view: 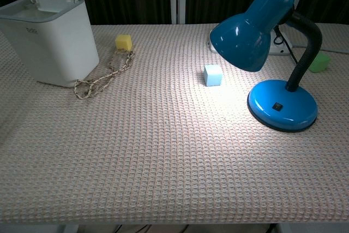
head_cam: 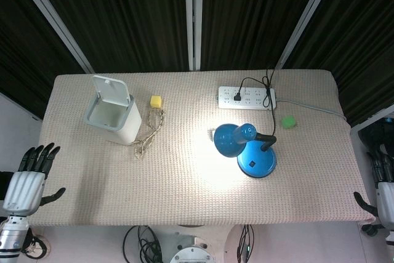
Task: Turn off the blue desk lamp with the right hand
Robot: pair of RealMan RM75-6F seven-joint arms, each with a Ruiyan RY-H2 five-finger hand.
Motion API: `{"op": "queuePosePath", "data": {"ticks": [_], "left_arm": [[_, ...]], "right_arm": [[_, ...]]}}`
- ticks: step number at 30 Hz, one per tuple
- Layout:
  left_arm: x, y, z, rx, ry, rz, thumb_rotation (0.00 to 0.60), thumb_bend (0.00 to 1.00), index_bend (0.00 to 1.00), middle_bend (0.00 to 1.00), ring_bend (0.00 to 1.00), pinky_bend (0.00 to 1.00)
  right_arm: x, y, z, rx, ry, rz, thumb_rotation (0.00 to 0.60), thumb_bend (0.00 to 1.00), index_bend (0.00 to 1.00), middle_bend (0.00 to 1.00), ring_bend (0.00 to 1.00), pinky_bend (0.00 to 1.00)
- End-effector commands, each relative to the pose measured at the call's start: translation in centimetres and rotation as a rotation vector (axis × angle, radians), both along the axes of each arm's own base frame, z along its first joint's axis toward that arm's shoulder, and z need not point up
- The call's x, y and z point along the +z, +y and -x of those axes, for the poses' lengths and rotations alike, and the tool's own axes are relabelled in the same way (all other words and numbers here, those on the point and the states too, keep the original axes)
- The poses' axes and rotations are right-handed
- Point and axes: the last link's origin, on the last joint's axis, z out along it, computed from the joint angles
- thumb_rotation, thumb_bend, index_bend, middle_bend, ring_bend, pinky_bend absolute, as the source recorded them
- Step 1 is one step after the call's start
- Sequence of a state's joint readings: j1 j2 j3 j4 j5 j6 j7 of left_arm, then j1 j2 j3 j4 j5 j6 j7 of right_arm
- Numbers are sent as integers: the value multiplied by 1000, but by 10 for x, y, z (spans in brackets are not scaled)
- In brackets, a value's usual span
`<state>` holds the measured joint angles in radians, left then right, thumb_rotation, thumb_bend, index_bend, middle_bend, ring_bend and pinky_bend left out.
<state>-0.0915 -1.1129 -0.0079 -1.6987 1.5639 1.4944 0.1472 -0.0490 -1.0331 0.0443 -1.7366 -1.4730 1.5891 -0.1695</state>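
**Lamp lit, both robot hands held off the counter edges**

The right robot hand [head_cam: 383, 189] is seen only in the head view, at the right edge of the counter [head_cam: 184, 189], held level beside the corner with its fingers apart and nothing in them. The left robot hand [head_cam: 29, 177] is held just off the left edge, fingers spread forward, thumb stuck out toward the counter, nothing held. Neither hand is shown in the chest view.

The blue desk lamp [view: 272, 53] is placed right of centre, well apart from the right robot hand. Its round base [view: 282, 103] rests flat on the counter, with a small dark switch [view: 277, 106] on top. The black neck [view: 305, 47] is bent over so that the shade is pointed down and to the left, and a bright pool of light is cast on the cloth beneath.

A white bin [head_cam: 113, 113] with its lid tipped open is set at the left; its inside looks empty. A tangle of rope [view: 103, 77] lies just beside it, running up to a yellow cube [view: 124, 41]. A pale blue cube [view: 212, 75] sits under the shade. A white power strip [head_cam: 246, 97] lies behind the lamp, with a green cube [head_cam: 287, 122] near it.
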Motion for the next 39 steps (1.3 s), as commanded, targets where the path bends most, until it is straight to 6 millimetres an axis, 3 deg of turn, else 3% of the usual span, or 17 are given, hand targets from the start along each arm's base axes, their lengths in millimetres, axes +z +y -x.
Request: {"op": "queuePosePath", "data": {"ticks": [1, 20, 25, 36, 37, 39], "left_arm": [[0, 0, 0, -3, -1, -2, 600, 135, 16, 0, 0, 22], [-8, 0, 8, 25, -1, 38, 600, 134, 16, 0, 0, 22], [-7, 2, 6, 15, 0, 36, 600, 135, 16, 0, 0, 22], [-5, -1, 8, 23, -11, 30, 600, 134, 17, 0, 0, 22], [-5, -1, 8, 22, -11, 30, 600, 134, 16, 0, 0, 22], [-4, -2, 8, 19, -12, 28, 600, 135, 16, 0, 0, 22]], "right_arm": [[-1, -1, -3, 21, 4, 2, 600, 148, 0, 0, 0, 0], [-11, -6, -13, 48, 101, -82, 600, 191, 0, 0, 0, 3], [-15, -7, -19, 82, 91, -121, 600, 193, 0, 0, 0, 110], [-26, -13, -30, 112, 76, -178, 600, 184, 0, 0, 1, 132], [-26, -13, -31, 116, 73, -183, 600, 179, 0, 2, 21, 158], [-28, -14, -33, 124, 68, -195, 600, 148, 0, 98, 173, 309]]}}
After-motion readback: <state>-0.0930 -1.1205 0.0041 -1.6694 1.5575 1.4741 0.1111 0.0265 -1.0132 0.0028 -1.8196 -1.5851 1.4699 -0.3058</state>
